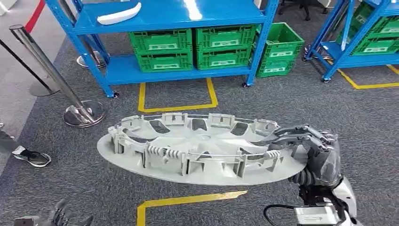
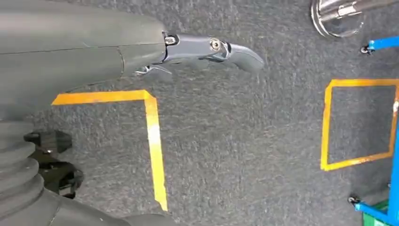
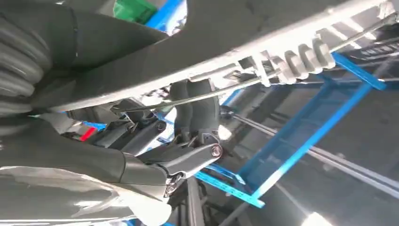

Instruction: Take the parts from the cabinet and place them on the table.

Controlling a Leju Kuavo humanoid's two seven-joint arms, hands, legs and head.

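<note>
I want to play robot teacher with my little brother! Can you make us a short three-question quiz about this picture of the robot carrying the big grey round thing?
1. True or false: the right hand grips the big grey wheel cover by its rim.
2. What colour are the crates under the blue shelf? A) red B) green C) yellow
3. Fill in: the left hand hangs over the grey carpet and holds ____.

Key:
1. True. Its fingers curl over the edge nearest that arm.
2. B, green.
3. Nothing. Below it there is carpet and yellow floor tape.
</note>
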